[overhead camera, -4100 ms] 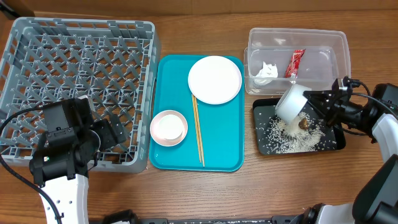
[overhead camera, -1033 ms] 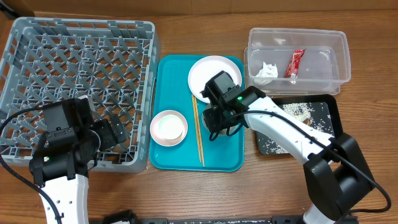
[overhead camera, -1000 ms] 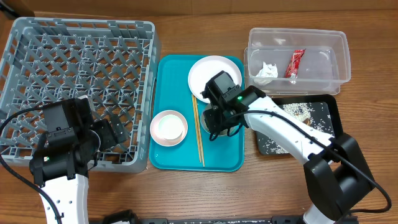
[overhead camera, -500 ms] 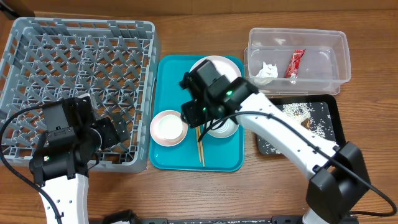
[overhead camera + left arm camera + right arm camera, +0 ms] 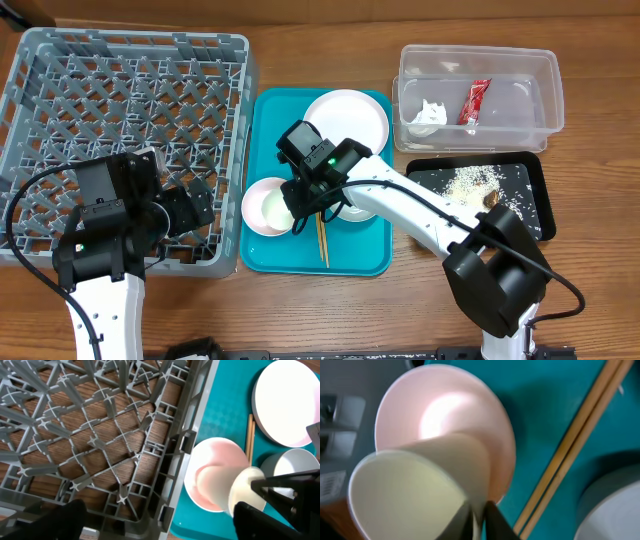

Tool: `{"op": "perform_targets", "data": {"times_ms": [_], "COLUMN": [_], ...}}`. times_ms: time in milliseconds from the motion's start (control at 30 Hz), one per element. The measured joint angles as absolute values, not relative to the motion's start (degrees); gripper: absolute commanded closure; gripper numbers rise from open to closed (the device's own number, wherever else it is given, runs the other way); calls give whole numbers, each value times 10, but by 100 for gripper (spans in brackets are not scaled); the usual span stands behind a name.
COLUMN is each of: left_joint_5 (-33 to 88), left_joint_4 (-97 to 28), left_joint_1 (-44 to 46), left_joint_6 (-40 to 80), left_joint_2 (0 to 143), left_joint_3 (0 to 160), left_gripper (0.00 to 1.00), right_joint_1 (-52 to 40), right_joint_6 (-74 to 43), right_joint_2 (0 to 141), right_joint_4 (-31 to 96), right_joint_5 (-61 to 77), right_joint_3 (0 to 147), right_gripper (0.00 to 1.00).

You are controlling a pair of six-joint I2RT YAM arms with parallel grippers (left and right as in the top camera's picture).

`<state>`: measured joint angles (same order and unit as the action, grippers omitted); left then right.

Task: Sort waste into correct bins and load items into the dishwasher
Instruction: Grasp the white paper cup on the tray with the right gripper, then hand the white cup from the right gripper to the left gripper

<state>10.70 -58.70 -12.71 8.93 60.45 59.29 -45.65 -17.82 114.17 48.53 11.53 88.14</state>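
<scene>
— Cup (image 5: 246, 496) first: where did it sit from overhead?
— Plain to see. It showed beside the right gripper (image 5: 303, 200), hanging over the rim of the pink bowl (image 5: 266, 207) on the teal tray (image 5: 275, 130). The grey-green bowl (image 5: 358, 208) was just behind that gripper, partly under the arm. The chopsticks (image 5: 322, 240) ran beneath it, and the plate (image 5: 345, 118) lay beside the forearm.
— And further off?
— Well behind the arm stood the clear tub (image 5: 540, 70) with the red wrapper (image 5: 475, 102) and the tissue (image 5: 430, 112). Next to it was the black tray (image 5: 530, 170) with the rice (image 5: 470, 180) and a brown lump (image 5: 490, 200). The left gripper (image 5: 195, 205) hovered over the rack (image 5: 130, 90), at the side nearest the tray.
— What did the left wrist camera show?
— The left gripper's fingers (image 5: 260, 520) were spread wide with nothing between them, and the rack's grid floor lay below. Just past one finger the cup hung tilted above the pink bowl, pinched by the other arm's fingers.
— And the right wrist camera?
— The right gripper's two fingers (image 5: 495, 515) were closed tight on the cup's wall at the rim. The cup hung tilted, its empty mouth facing up toward the camera. The pink bowl sat directly beyond it. The chopsticks ran off to one side of the fingers, and an edge of the grey-green bowl showed past them.
</scene>
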Motion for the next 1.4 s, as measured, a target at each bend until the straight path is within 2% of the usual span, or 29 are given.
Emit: {"op": "perform_targets", "data": {"times_ms": [200, 367, 467, 633, 867, 1033, 1233, 1400], "left_joint_5": [129, 170, 209, 284, 468, 572, 688, 734], "left_joint_4": [-578, -545, -507, -428, -241, -161, -76, -16], "left_joint_1": [-127, -107, -83, -41, -7, -7, 1, 35], "left_joint_6": [89, 89, 89, 89, 90, 113, 142, 158], "left_joint_2": [604, 604, 605, 616, 680, 725, 758, 769], "left_joint_3": [593, 593, 593, 593, 595, 595, 597, 597], "left_gripper": [10, 1, 0, 0, 2, 2, 2, 4], "right_joint_1": [-438, -387, -346, -270, -191, -180, -176, -177], "right_joint_6": [-180, -180, -180, -180, -180, -180, -180, -180], "right_joint_2": [1138, 1103, 1058, 996, 1000, 1001, 1001, 1002], "right_joint_4": [506, 541, 548, 567, 593, 591, 590, 591], "right_joint_5": [110, 115, 142, 251, 465, 575, 627, 663], "right_joint_3": [890, 935, 966, 986, 985, 985, 984, 984], "right_gripper": [96, 96, 96, 96, 96, 96, 96, 96]}}
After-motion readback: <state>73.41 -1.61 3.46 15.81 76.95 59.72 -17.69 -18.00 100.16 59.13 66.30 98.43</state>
